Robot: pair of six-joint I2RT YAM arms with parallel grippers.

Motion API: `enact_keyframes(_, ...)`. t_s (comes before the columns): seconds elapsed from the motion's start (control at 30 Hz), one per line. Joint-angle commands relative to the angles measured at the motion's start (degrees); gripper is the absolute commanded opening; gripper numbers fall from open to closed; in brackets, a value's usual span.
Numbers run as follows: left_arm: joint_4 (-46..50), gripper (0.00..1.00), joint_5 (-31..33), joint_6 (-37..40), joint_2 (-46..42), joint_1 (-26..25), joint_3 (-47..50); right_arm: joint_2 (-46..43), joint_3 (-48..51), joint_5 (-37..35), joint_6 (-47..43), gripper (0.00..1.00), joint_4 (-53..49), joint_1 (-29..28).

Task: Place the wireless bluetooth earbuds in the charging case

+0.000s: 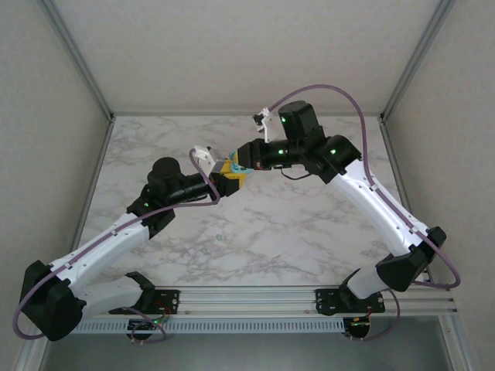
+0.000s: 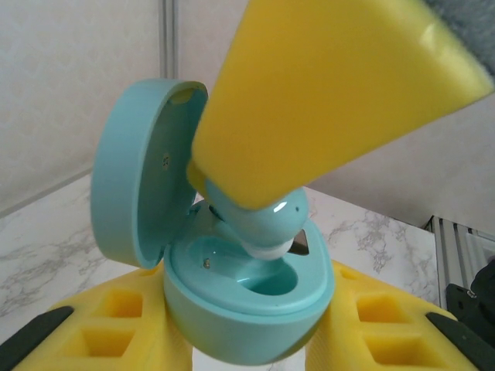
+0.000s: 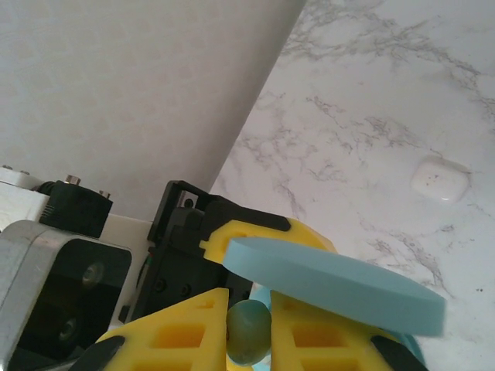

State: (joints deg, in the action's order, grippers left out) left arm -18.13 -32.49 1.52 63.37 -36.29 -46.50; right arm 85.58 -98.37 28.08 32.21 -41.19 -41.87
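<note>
Overhead view. Left fingers (image 1: 230, 182) and right fingers (image 1: 239, 165) meet tip to tip above the middle of the marble table (image 1: 309, 224). What sits between them is too small to make out from here.

Left wrist view. Left fingers (image 2: 116, 328), yellow, partly closed, clamp the lower shell of a teal charging case (image 2: 247, 309), one finger on each flank. The lid (image 2: 139, 201) is hinged open and stands upright at the left. One of the right fingers (image 2: 332, 93) comes down from the upper right. It carries a teal earbud (image 2: 259, 220), whose white tip is at the mouth of a well in the case's inner tray. A small metal contact shows in the tray beside that well.

Right wrist view. Right fingers (image 3: 182, 336), yellow, are partly closed on the earbud (image 3: 247, 332), which is pinched between the two pads. The lid (image 3: 332, 286), seen edge-on, lies as a teal slab just past the fingertips. One of the left fingers (image 3: 263, 232) shows beyond it, on a black mount. A white pebble-shaped piece (image 3: 439, 179) lies on the table (image 3: 371, 93), well apart from the case.
</note>
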Motion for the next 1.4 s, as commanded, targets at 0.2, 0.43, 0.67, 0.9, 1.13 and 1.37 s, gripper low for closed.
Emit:
enact_keyframes(0.2,-1.07,0.26,0.27,0.85,-0.52,-0.53,-2.1,1.08,-2.31,-3.06,-1.14,0.17,-3.55,-0.64)
enact_keyframes(0.43,-1.73,0.26,1.39,0.81,-0.51,-0.53,-2.1,1.6,-1.77,-0.83,0.09,0.19,-3.68,-0.62)
enact_keyframes(0.67,-1.73,0.26,1.33,0.94,0.02,-0.62,-2.37,1.69,-1.59,0.17,1.32,0.19,-1.95,-0.63)
enact_keyframes(0.9,-1.98,0.26,2.68,1.12,-0.09,-0.64,-2.13,2.08,-2.03,-0.35,1.34,0.19,-3.26,-2.43)
enact_keyframes(1.13,-2.08,0.26,2.96,1.42,-0.25,-0.69,-2.19,2.93,-3.22,-5.09,0.52,0.23,-6.93,-2.94)
enact_keyframes(1.37,-1.82,0.26,2.78,1.64,-0.53,-0.69,-2.19,2.66,-4.24,-7.93,0.53,0.27,-7.52,-2.88)
